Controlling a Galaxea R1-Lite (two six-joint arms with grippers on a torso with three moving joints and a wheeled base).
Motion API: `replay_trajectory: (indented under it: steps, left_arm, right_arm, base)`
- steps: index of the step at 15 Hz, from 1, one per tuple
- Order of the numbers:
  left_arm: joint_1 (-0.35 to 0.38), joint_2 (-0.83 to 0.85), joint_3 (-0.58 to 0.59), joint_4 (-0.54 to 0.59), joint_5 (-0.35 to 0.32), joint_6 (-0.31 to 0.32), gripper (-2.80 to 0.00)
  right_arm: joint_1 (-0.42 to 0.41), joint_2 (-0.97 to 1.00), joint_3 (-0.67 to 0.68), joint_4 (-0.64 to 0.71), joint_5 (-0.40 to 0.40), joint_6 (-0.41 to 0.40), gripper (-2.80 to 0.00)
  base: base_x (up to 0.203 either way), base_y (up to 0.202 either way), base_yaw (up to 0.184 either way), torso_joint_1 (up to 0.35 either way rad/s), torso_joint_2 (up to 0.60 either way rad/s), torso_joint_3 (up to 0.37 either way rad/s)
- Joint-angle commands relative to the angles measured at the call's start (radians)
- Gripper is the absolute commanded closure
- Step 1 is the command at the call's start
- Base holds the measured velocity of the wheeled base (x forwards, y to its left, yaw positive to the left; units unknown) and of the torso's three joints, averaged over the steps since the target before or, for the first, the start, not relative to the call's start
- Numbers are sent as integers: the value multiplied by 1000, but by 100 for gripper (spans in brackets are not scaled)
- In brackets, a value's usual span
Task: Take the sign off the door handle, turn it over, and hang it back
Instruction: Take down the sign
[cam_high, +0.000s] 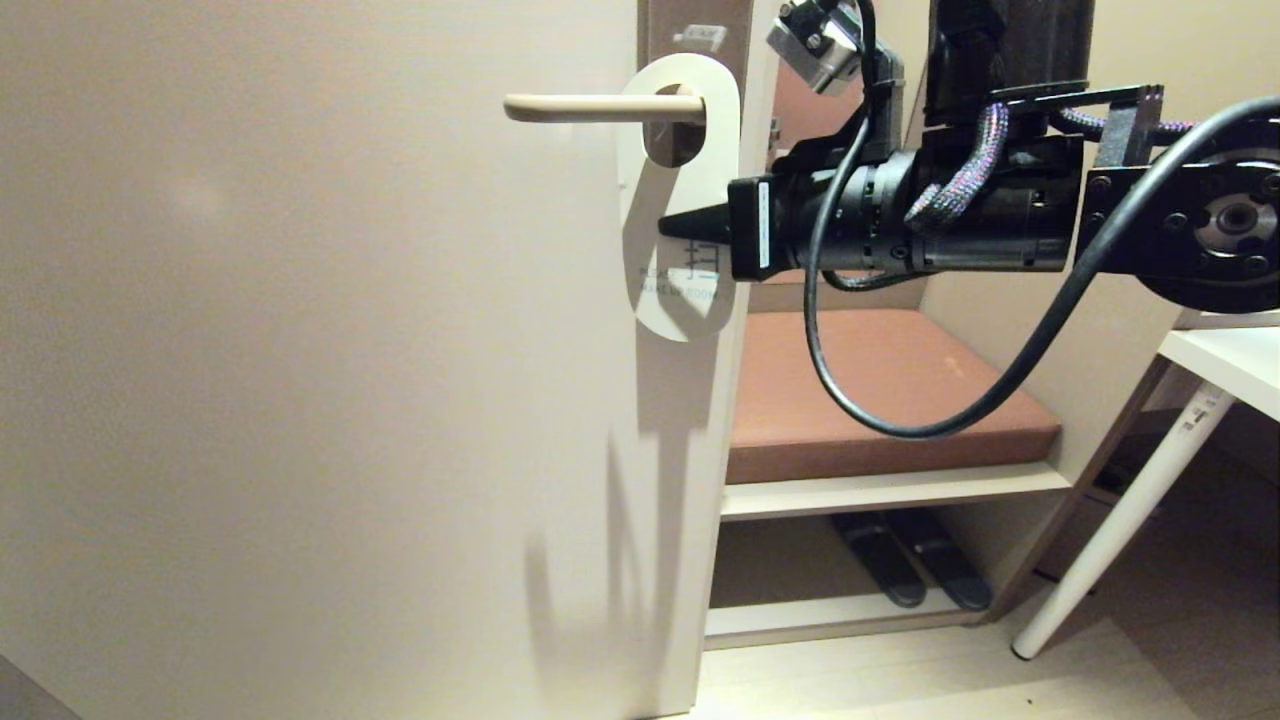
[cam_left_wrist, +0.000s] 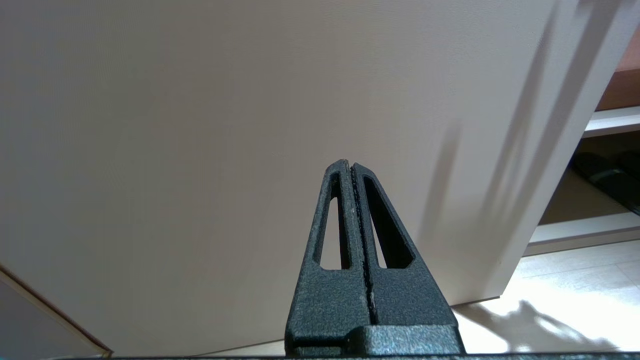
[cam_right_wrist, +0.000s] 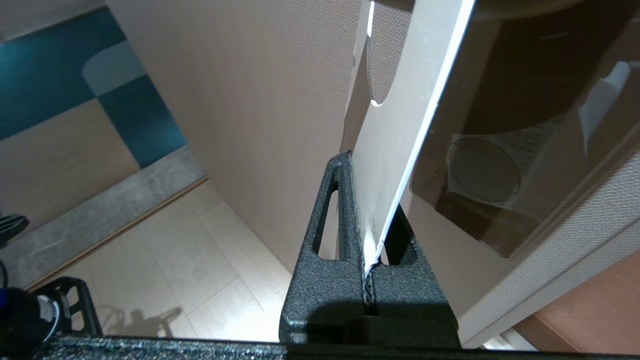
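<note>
The sign (cam_high: 683, 200), a flat white card with rounded ends, hangs long axis vertical by its round hole on the slim cream door handle (cam_high: 600, 107), faint print near its foot unreadable. The right gripper (cam_high: 672, 227) pinches its edge; the left gripper (cam_left_wrist: 351, 167), fingers together, faces the matte door (cam_high: 300, 350).
</note>
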Motion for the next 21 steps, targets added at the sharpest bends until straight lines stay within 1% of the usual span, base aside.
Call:
replay_trajectory:
  steps: [1, 4, 8, 10, 13, 15, 18, 21]
  left_arm:
    - [0, 0, 0, 0, 0, 0, 0]
    - [0, 0, 0, 0, 0, 0, 0]
    - [0, 0, 0, 0, 0, 0, 0]
    - [0, 0, 0, 0, 0, 0, 0]
    - [0, 0, 0, 0, 0, 0, 0]
    - [0, 0, 0, 0, 0, 0, 0]
    - [0, 0, 0, 0, 0, 0, 0]
    - [0, 0, 0, 0, 0, 0, 0]
  right_arm:
    - [7, 2, -1, 0, -30, 1, 0]
    - [38, 2, 0, 0, -128, 3, 0]
    - [78, 9, -2, 0, -207, 3, 0]
    - [96, 19, -17, 0, -263, 6, 0]
    - [123, 33, -44, 0, -325, 55, 0]
    - [140, 41, -44, 0, -367, 68, 0]
    - [157, 54, -48, -22, -375, 111, 0]
    - [179, 81, -53, -100, -395, 125, 0]
  base:
    - [0, 0, 0, 0, 0, 0]
    - [0, 0, 0, 0, 0, 0]
    - [0, 0, 0, 0, 0, 0]
    - [0, 0, 0, 0, 0, 0]
    - [0, 0, 0, 0, 0, 0]
    - [0, 0, 0, 0, 0, 0]
    - [0, 0, 0, 0, 0, 0]
    - [0, 0, 0, 0, 0, 0]
